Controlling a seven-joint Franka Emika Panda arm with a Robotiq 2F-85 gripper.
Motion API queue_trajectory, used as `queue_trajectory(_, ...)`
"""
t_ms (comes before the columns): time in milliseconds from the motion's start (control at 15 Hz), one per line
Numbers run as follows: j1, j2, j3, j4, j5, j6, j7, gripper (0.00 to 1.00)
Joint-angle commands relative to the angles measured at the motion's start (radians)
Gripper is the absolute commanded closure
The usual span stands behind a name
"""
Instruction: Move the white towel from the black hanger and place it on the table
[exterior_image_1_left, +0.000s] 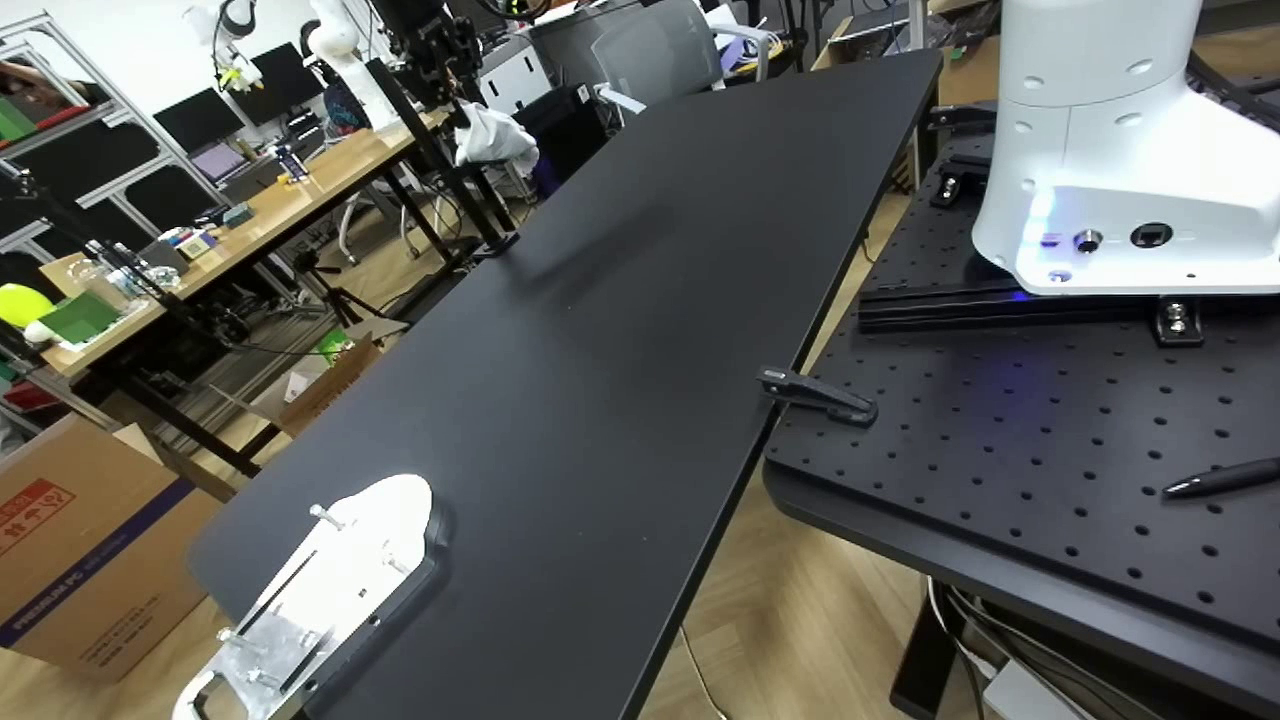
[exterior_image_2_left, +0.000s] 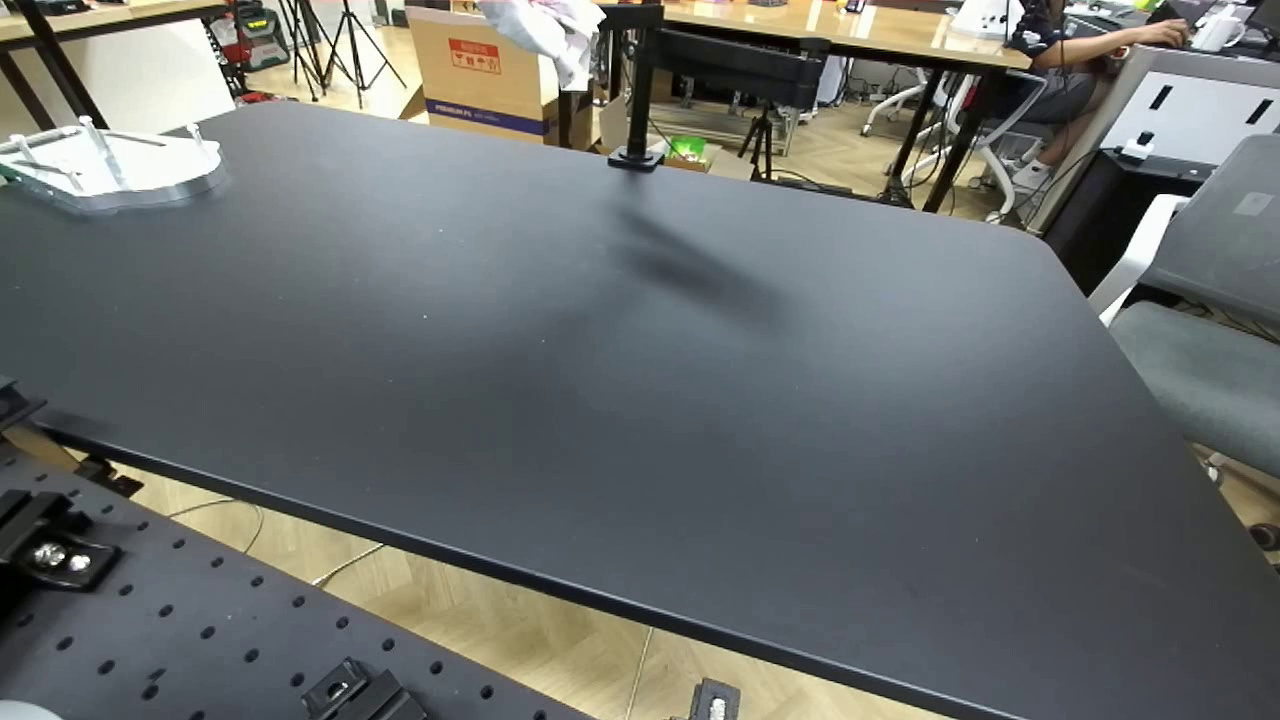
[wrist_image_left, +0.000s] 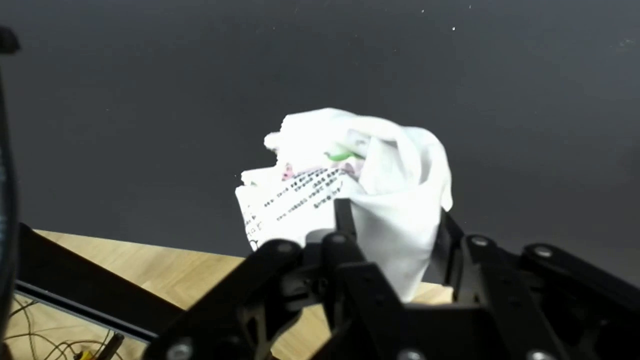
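Your gripper (wrist_image_left: 395, 212) is right at the white towel (wrist_image_left: 310, 192), its 2 fingers (wrist_image_left: 345, 215) standing apart with cloth between them; the views don't let you tell whether they pinch it. Beyond them you see the towel bunched, printed with black lettering and a bit of green. In both exterior views it hangs above table level, near the upright of the black hanger (exterior_image_2_left: 641, 100); you can't tell whether the hanger bears any of it. That upright stands at the edge of your black table (exterior_image_2_left: 600, 400) farthest from the robot base (exterior_image_1_left: 1120, 180). At 1 end of the table lies a bright pegged plate (exterior_image_1_left: 375, 535). Across the gap, your perforated board (exterior_image_1_left: 1000, 440) carries that white base and 1 black pen (exterior_image_1_left: 1220, 480). Farther off are a grey chair (exterior_image_1_left: 655, 50) and a cardboard box (exterior_image_1_left: 90, 560).
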Motion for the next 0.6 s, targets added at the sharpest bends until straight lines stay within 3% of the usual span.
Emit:
queue_trajectory(0,0.000,-0.003,0.001,0.031,0.044,-0.066,-0.031,0.90)
queue_trajectory(133,-0.002,-0.024,0.012,0.013,0.084,-0.093,-0.069,0.99)
queue_trajectory(533,0.032,-0.090,0.061,-0.084,0.122,-0.153,-0.161,0.99)
